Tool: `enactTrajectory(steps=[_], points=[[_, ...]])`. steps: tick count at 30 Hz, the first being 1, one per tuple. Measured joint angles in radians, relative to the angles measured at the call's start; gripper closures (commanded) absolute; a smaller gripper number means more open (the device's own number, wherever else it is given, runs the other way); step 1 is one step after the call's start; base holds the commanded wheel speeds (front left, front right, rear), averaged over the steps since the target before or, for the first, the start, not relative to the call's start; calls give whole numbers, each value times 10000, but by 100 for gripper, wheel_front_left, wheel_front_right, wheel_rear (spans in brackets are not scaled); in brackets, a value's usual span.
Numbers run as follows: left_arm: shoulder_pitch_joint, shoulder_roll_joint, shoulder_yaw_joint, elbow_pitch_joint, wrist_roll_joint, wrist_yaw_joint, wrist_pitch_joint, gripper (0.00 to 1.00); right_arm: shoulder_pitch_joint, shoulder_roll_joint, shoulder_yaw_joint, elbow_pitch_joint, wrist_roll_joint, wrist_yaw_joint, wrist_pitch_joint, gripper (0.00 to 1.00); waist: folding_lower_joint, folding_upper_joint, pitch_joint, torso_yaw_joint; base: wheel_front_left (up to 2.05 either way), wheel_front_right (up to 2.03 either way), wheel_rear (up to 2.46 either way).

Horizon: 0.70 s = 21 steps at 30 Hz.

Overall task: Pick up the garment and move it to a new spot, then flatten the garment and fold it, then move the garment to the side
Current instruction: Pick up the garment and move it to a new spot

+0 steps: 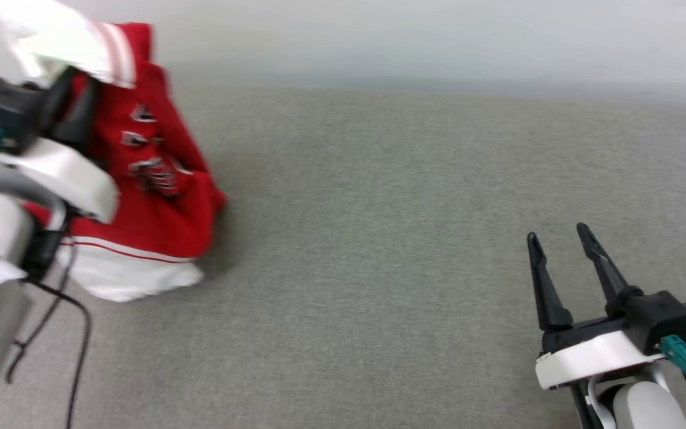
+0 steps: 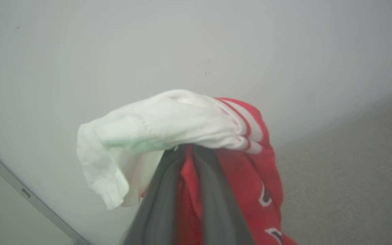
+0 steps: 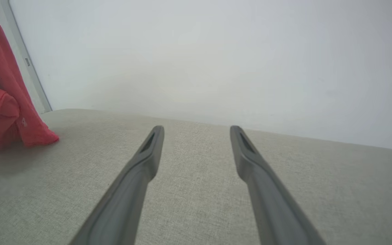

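The garment (image 1: 152,196), a red jersey with white sleeves and black white-edged lettering, hangs bunched at the far left, its lower white part resting on the grey cloth surface (image 1: 379,238). My left gripper (image 1: 72,98) is shut on its upper part; in the left wrist view a white sleeve of the garment (image 2: 168,122) drapes over the fingertips, and red fabric sits pinched between the fingers (image 2: 158,204). My right gripper (image 1: 560,235) stands open and holds nothing at the lower right, far from the garment (image 3: 5,102), which shows at that wrist view's left edge.
A pale wall (image 1: 438,36) borders the far edge of the cloth surface. A black cable (image 1: 75,333) hangs from my left arm at the lower left. A grey strip (image 3: 29,64) runs down the wall near the garment.
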Motion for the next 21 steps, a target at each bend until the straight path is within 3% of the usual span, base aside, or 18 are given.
enactTrajectory(steps=[8, 14, 16, 21], points=[[1, -1285, -1183, -1241, 932, 681, 589, 100, -28, 0, -431, -23, 107, 0, 0, 0, 1, 0, -120, -883, 0, 0, 0], [150, -2604, -2882, -1221, 1933, 568, 903, 100, -94, -8, -892, -54, -163, -2, 0, 0, 1, 0, -7, -1601, 0, 0, 0], [457, -3423, -3697, -717, 2199, 393, 955, 100, -254, 10, -1062, -58, -205, 0, 0, 0, 2, 0, 90, -1973, 0, 0, 0], [569, -4594, -4939, 625, 2872, 117, 1018, 100, -395, -6, -1411, -67, -29, 0, 0, 0, 2, 0, 307, -2545, 0, 0, 0]])
